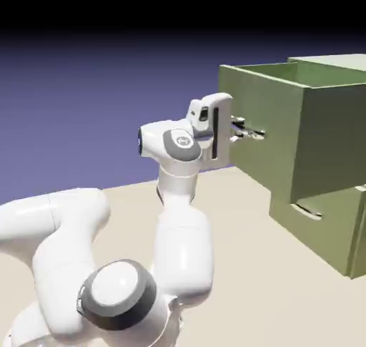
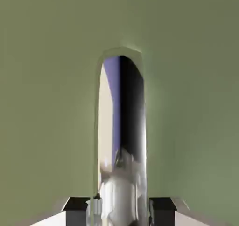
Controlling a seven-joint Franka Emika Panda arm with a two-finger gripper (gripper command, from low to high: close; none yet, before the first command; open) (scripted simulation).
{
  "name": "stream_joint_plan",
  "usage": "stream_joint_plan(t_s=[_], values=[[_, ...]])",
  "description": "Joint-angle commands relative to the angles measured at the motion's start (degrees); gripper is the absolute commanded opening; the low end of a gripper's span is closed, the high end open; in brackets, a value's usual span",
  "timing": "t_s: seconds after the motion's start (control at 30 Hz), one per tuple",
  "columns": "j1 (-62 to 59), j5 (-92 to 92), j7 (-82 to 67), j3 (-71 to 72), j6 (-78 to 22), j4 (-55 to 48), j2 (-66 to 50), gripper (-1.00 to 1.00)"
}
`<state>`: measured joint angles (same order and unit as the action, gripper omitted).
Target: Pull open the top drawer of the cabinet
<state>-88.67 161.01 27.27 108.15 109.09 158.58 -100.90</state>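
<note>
The olive-green cabinet [image 1: 342, 65] stands at the exterior view's right. Its top drawer [image 1: 266, 99] sticks well out of the body toward the arm, and its open inside shows from above. My gripper [image 1: 251, 132] reaches level onto the drawer's front, shut on the silver bar handle [image 1: 256, 133]. In the hand view the shiny handle [image 2: 122, 122] runs up from between my two grey fingertips [image 2: 77, 205] and fills the gap of the gripper [image 2: 122, 206]. The drawer front [image 2: 46, 104] fills the rest of that view.
The lower drawer [image 1: 325, 231] is closed, with its own curved silver handle [image 1: 307, 211]. The beige table [image 1: 271, 295] stretches under the arm and the cabinet. My white arm [image 1: 179, 217] rises from the lower left.
</note>
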Motion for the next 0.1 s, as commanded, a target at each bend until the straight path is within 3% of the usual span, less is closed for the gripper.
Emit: stream_joint_plan(t_s=[0.0,0.07], values=[[0.0,0.0,0.0,0.0,0.0,0.0,0.0,1.00],[-3.3,-2.1,0.8,1.5,-0.8,4.2,-0.1,1.00]])
